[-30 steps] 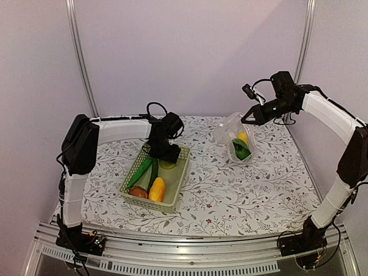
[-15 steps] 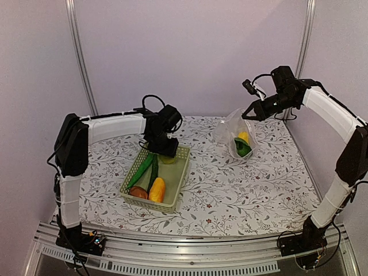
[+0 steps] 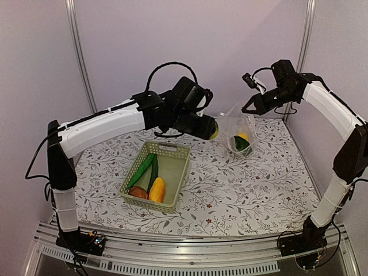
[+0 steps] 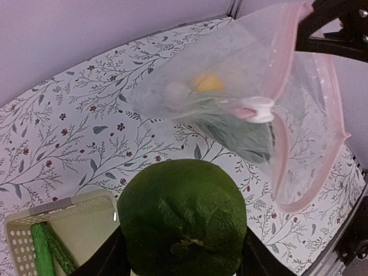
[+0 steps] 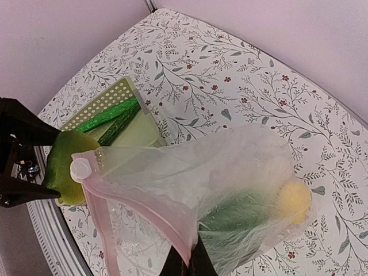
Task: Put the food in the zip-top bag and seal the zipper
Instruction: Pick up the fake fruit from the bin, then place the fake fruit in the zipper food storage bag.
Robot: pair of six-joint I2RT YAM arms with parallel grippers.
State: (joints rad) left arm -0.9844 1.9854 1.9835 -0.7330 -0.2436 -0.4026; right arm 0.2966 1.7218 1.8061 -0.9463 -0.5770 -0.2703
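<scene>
The left tool point(image 4: 181, 256) is closed around a round green toy lime point(image 4: 181, 221), one black finger point(image 4: 109, 259) on each side of it. It holds the lime up in the air, well above the worktop point(image 3: 247, 190), which is covered in a pale floral cloth. From the right wrist, the lime sits just beside the corner of the bag's mouth, next to the small white slider point(image 5: 80, 168), and outside the bag.

The right tool point(image 5: 187, 261) has its fingers pressed together, pinching the clear crinkly plastic zip-top bag point(image 5: 218, 190) by its pinkish zipper strip point(image 5: 132, 201). The bag hangs from that grip over the far right part of the worktop. Its mouth gapes open, the strip forming a loose loop turned toward the lime. Inside, low in the bag, lie a yellow toy lemon point(image 5: 293, 200) and a dark green toy vegetable point(image 5: 236, 215), touching each other. The plastic blurs the vegetable too much to tell what it is.

A pale green slatted plastic basket point(image 3: 179, 172) stands left of centre on the worktop, well apart from the bag. In its left half lie two long green toy cucumbers point(image 3: 141, 169), side by side. At its near end are an orange-yellow toy piece point(image 3: 157, 190) and a reddish-brown round toy point(image 3: 138, 192), just beside one another.
</scene>
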